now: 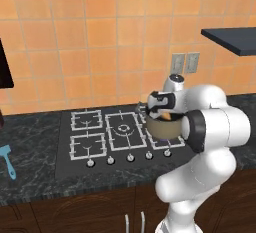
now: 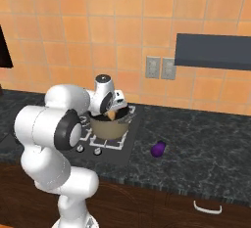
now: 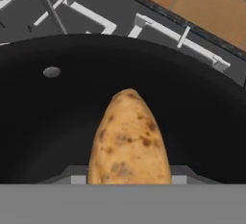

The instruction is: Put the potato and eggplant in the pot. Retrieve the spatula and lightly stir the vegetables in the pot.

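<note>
Potato [image 3: 129, 141] orange-tan, brown-speckled; pot [image 2: 109, 126] tan-olive, black inside; spatula [image 1: 7, 160] light blue; eggplant [image 2: 158, 148] purple.

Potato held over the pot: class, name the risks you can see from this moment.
1. The potato, gripped in the claw above the pot, may bounce off the rim if released off-centre.
2. The eggplant lies on the counter to the right, still to fetch.
3. The spatula sits far left, a long reach.
</note>
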Controlling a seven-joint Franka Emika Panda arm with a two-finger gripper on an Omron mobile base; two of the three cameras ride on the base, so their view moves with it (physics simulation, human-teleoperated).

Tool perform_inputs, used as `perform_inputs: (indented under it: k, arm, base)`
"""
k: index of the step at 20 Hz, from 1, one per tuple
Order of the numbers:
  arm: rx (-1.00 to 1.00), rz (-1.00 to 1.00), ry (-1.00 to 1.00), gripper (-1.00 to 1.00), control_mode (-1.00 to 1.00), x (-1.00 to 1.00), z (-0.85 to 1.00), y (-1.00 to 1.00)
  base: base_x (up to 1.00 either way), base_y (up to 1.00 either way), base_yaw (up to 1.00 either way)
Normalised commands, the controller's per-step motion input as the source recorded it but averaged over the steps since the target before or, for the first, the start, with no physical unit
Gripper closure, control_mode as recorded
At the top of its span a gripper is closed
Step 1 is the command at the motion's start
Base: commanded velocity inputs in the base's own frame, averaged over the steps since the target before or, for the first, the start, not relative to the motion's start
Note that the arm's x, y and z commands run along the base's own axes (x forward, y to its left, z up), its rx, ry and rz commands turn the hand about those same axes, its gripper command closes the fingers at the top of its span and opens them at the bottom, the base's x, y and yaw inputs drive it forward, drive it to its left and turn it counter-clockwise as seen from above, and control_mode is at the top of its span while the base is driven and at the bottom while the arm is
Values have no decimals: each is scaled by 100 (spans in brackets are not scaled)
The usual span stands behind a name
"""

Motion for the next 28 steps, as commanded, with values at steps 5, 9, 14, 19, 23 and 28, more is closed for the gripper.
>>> perform_inputs:
  k: [5,9,14,19,23,28]
  arm:
    - [0,0,5,100,-100,22,-18,0]
    - [0,0,0,-100,-100,-16,0,0]
    - [0,0,0,-100,-100,-36,2,0]
    - [1,0,0,-100,-100,-33,43,0]
    - [8,-1,-7,-100,-100,-61,100,-30]
    - [8,-20,6,-100,-100,-38,97,-84]
  base:
    - [0,0,0]
    - [0,0,0]
    - [0,0,0]
    - [0,0,0]
    - [0,0,0]
    - [0,0,0]
